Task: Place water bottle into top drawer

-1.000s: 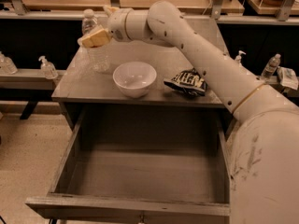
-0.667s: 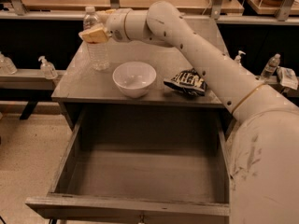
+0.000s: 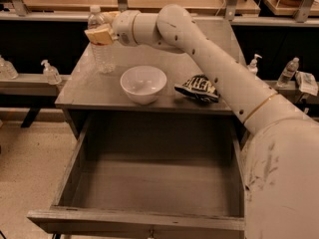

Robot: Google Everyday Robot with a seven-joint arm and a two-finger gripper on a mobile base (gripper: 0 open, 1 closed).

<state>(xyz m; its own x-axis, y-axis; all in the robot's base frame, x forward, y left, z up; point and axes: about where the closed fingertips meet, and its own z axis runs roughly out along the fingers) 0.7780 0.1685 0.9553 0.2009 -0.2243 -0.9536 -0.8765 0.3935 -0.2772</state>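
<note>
Arm [image 3: 209,68] of a mobile robot stretches from the lower right up and across a grey table [image 3: 82,91] to its far left corner, where the tool [image 3: 101,34] meets the bottle [image 3: 104,59]. The bottle stands upright on the table, its white cap [image 3: 94,8] showing above the tool and its clear ribbed body below. The tool's tan end lies across the front of the bottle at shoulder height, just under the neck, hiding that stretch of plastic. Whether the tool is clamped on the bottle or only set against it cannot be told from this angle.

The bottle's base rests on the table near the left edge, behind a white bowl [image 3: 143,83]. The bowl sits upright near the table's front edge, apart from the bottle and lower than it. To the bowl's right, beneath the arm, lies a crumpled dark bag [image 3: 198,87] with white markings.

Below the table top the drawer [image 3: 134,221] is pulled out toward the camera, its grey wooden floor and side walls in view. The bottle is well behind and above the drawer's opening.

Pump bottles [image 3: 50,71] stand on a low shelf [image 3: 27,81] left of the table. Another pump bottle [image 3: 254,63] and a small clear bottle [image 3: 289,71] stand on the right.
</note>
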